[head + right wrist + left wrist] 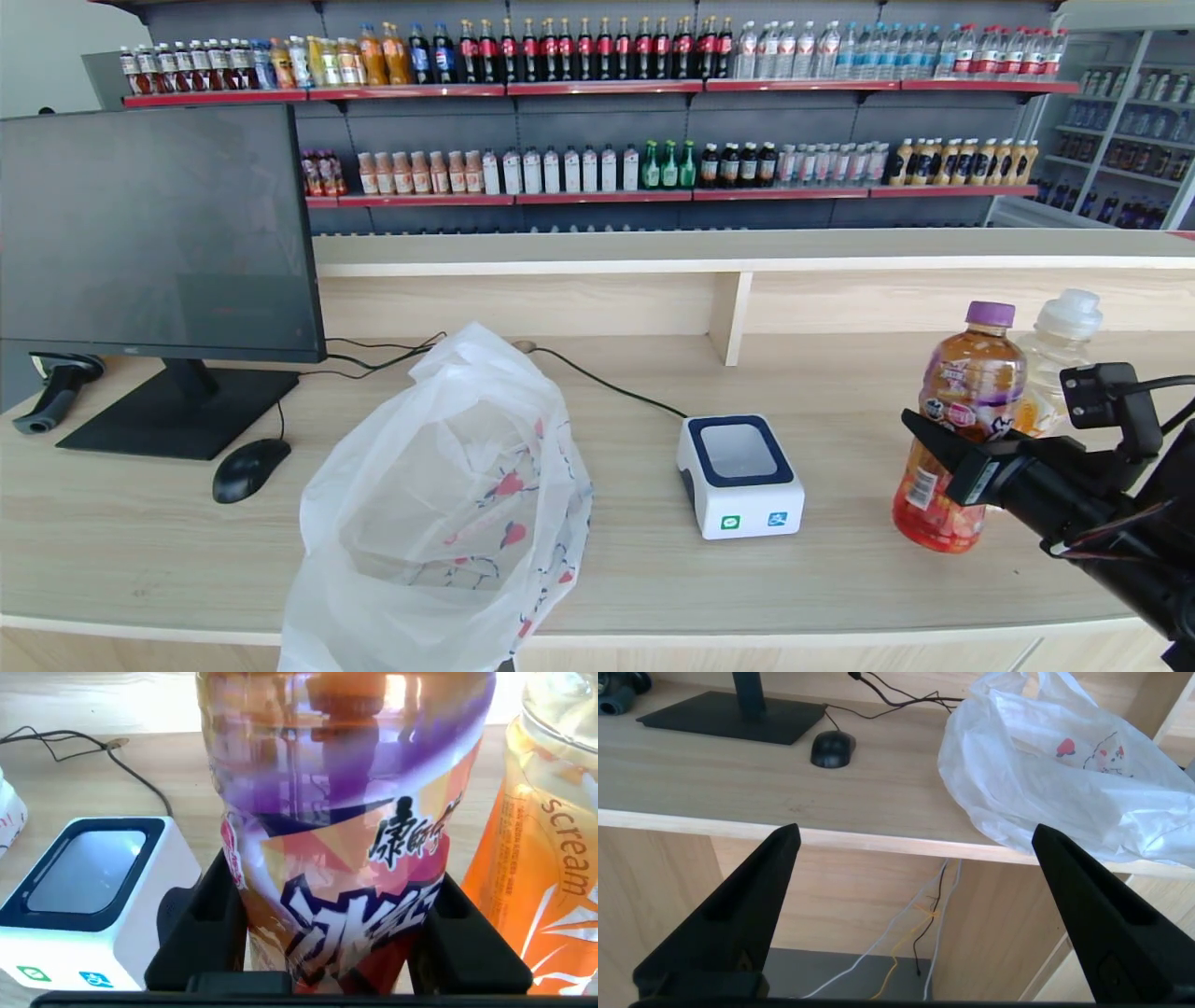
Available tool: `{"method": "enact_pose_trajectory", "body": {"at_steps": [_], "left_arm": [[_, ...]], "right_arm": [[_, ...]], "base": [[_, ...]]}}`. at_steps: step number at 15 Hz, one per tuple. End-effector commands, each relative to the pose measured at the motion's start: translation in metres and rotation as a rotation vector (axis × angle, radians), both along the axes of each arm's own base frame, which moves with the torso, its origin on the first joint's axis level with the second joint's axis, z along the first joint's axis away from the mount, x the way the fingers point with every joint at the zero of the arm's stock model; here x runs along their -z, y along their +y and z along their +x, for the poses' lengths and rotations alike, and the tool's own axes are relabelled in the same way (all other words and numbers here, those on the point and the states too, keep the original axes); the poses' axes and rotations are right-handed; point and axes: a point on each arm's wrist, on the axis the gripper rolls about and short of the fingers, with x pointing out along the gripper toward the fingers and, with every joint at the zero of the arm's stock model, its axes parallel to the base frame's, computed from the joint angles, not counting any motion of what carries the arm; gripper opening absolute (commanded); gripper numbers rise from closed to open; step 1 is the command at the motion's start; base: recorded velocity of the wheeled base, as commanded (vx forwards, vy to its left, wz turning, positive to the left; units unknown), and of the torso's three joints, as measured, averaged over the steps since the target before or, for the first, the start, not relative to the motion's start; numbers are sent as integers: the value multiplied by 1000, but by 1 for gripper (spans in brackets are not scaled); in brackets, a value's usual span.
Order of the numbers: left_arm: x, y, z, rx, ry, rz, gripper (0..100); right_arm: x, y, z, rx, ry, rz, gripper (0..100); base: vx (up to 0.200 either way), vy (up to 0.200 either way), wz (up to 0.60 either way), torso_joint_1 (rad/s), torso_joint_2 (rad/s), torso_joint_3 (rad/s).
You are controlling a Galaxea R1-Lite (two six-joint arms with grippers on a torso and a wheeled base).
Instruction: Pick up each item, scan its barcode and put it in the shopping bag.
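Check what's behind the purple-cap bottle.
A clear white-capped bottle with an orange label stands just behind it. Its lower part is covered by the purple-cap bottle and the right gripper.

Pale wooden counter (840, 392) before red-edged shelves (597, 89) of bottled drinks (597, 51)

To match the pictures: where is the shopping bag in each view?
Head view: shopping bag at counter's front edge, left of scanner.
Left wrist view: shopping bag near the mouse.
Right wrist view: probably the white sliver beyond the scanner.
Shared landmark: the wooden counter.
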Motion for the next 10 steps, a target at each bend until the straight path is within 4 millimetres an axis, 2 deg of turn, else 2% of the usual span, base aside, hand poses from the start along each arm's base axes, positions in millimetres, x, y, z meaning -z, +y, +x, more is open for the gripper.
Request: {"method": "enact_pose_trajectory", "body": {"at_steps": [1,4,10], "left_arm": [[0,0,0,0,-1,0,100],[0,0,0,0,-1,0,100],[0,0,0,0,1,0,100]], "right_arm": [[-3,1,-3,-7,-12,1,0],[-7,3,-9,-18,-28,1,0],[-11,20,-28,-110,-41,4,0]], "base": [[0,0,0,0,0,0],[0,0,0,0,0,0],[0,0,0,0,0,0]]}}
